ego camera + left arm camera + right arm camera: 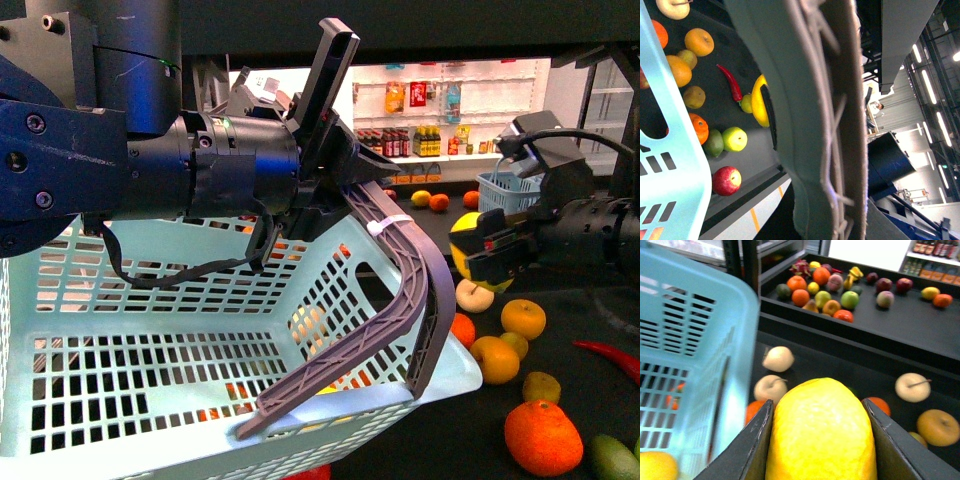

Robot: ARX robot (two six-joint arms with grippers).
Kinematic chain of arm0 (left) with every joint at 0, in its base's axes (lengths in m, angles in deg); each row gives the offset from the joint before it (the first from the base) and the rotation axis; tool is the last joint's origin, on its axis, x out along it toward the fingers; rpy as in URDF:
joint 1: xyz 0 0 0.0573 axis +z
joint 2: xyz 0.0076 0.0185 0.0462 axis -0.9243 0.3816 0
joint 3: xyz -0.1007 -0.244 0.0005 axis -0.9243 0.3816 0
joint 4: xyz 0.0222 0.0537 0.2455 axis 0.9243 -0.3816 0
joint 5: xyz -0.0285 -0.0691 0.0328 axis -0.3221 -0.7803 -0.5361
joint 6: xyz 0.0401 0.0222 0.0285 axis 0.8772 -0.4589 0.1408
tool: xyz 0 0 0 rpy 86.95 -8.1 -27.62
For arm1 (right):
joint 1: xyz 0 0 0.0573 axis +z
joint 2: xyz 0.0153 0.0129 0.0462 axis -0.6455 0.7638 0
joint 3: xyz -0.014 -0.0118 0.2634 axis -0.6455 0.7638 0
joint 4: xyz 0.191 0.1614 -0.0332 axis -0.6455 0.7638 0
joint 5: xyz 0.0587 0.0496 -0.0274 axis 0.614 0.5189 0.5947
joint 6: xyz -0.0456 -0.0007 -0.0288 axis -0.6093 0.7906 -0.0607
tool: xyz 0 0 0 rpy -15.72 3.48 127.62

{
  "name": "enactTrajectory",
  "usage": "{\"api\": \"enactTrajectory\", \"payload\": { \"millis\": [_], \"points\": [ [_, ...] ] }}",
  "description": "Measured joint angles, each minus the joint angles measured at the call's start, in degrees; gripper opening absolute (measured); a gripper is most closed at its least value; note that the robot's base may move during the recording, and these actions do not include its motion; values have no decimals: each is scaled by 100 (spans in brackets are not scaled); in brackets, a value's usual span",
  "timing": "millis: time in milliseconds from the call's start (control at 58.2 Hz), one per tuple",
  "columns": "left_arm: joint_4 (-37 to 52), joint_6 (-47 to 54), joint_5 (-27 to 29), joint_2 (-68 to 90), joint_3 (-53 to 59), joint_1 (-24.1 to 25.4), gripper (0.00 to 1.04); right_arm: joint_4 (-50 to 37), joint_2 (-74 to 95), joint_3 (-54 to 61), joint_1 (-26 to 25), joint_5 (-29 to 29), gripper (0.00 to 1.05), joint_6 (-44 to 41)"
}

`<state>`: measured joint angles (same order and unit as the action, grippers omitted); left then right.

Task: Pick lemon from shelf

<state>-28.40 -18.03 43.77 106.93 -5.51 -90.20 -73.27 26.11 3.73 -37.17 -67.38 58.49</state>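
Observation:
The bright yellow lemon sits clamped between the two dark pads of my right gripper, lifted above the black shelf tray. In the front view the lemon shows behind the right gripper, to the right of the pale blue basket. My left gripper is shut on the basket's grey handle and holds the basket up at the left. That handle fills the left wrist view, with the lemon beyond it.
Oranges, a pale apple and a red chilli lie on the shelf tray under my right arm. More fruit lies on the upper tray. White wall shelves of bottles and a small blue basket stand behind.

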Motion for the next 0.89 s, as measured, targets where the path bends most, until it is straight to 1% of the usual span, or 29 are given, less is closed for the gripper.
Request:
{"api": "enactTrajectory", "payload": {
  "millis": [310,533,567,585,722,774,843,894],
  "points": [
    [0,2,-2,0,0,0,9,33,-24,295,656,-74,46,317],
    [0,4,2,0,0,0,9,114,-24,345,868,-63,46,378],
    [0,7,2,0,0,0,9,120,-24,354,881,-63,50,380],
    [0,7,2,0,0,0,9,120,-24,361,890,-61,55,387],
    [0,2,0,0,0,0,9,103,-46,428,903,4,75,505],
    [-2,2,-7,0,0,0,9,87,-66,446,890,-39,82,555],
    [-2,-4,-2,0,0,0,9,81,-181,476,839,-173,93,678],
    [-2,0,-2,0,0,0,9,35,-321,540,791,-302,99,697]
  ]
}}
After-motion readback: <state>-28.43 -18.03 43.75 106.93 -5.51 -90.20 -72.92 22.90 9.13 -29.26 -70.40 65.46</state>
